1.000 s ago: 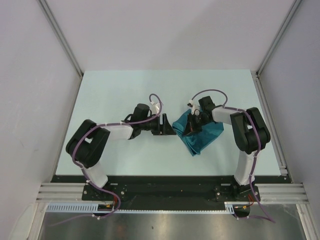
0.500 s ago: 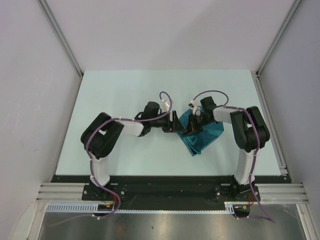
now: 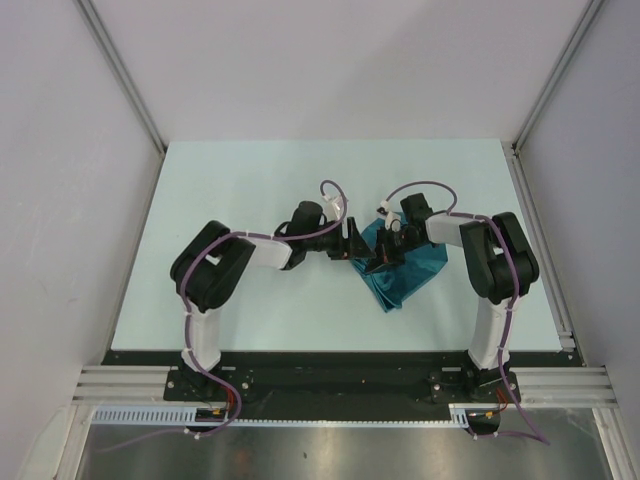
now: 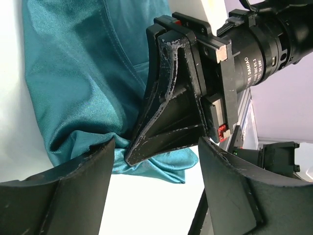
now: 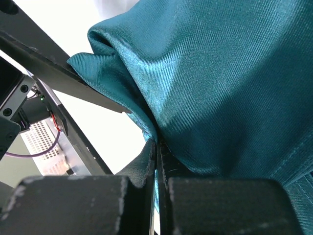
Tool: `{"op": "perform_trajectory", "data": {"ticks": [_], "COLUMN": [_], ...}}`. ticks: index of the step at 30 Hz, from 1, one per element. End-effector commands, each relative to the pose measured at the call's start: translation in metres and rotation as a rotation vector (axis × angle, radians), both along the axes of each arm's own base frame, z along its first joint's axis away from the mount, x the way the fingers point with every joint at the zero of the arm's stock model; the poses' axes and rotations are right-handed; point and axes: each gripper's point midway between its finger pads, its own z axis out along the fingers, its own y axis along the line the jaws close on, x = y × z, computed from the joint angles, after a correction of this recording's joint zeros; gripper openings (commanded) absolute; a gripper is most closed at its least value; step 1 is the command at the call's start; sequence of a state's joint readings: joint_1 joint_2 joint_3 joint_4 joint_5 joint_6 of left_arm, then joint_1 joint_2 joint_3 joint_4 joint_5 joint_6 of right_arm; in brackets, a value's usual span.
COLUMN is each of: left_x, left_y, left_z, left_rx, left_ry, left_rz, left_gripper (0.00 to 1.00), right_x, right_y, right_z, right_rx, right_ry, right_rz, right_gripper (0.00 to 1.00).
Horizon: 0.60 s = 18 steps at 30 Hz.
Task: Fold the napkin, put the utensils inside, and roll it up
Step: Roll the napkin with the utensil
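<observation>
left gripper [image 4: 154, 196]: open, has moved up to the napkin [image 3: 408, 275] | right gripper [image 5: 156, 147]: pinching napkin | fold likely next

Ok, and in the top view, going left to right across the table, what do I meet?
left arm → left gripper, jaws open at the cloth's left edge → napkin → right arm
</observation>
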State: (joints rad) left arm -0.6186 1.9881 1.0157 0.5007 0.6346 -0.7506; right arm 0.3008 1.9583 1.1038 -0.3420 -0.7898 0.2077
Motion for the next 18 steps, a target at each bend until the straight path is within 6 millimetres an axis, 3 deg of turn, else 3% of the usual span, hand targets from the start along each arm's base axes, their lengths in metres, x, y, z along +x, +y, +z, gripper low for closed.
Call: {"op": "perform_trajectory", "data": {"ticks": [1, 4, 9, 11, 13, 14, 16, 17, 18], "left_x": [0.016, 0.026, 0.043, 0.046, 0.044, 0.042, 0.035, 0.033, 0.025], "left_y": [0.0, 0.014, 0.049, 0.061, 0.075, 0.08, 0.092, 0.096, 0.101], "left_z": [0.037, 0.049, 0.023, 0.021, 0.013, 0.022, 0.016, 0.028, 0.023], "left_rx": [-0.059, -0.027, 0.15, 0.18, 0.227, 0.229, 0.259, 0.245, 0.252], "left_ry": [-0.139, -0.192, -0.209, -0.214, -0.214, -0.234, -0.225, -0.25, -0.242], "left_rz": [0.015, 0.042, 0.101, 0.129, 0.162, 0.177, 0.201, 0.213, 0.212], "left_gripper": [0.74, 0.74, 0.74, 0.75, 0.75, 0.75, 0.75, 0.75, 0.75], "right_x": [0.005, 0.002, -0.006, -0.011, -0.016, -0.018, -0.025, -0.027, -0.03], "right_y": [0.003, 0.007, 0.018, 0.023, 0.03, 0.032, 0.04, 0.043, 0.046], "right_z": [0.002, 0.006, 0.015, 0.019, 0.023, 0.025, 0.029, 0.03, 0.03], "right_rx": [0.02, 0.051, 0.097, 0.117, 0.132, 0.139, 0.165, 0.172, 0.178], "right_ry": [0.007, 0.032, 0.063, 0.076, 0.083, 0.093, 0.108, 0.115, 0.123], "right_rz": [-0.003, -0.003, 0.02, 0.03, 0.052, 0.055, 0.076, 0.082, 0.09], "right_gripper": [0.0, 0.0, 0.0, 0.0, 0.0, 0.0, 0.0, 0.0, 0.0]}}
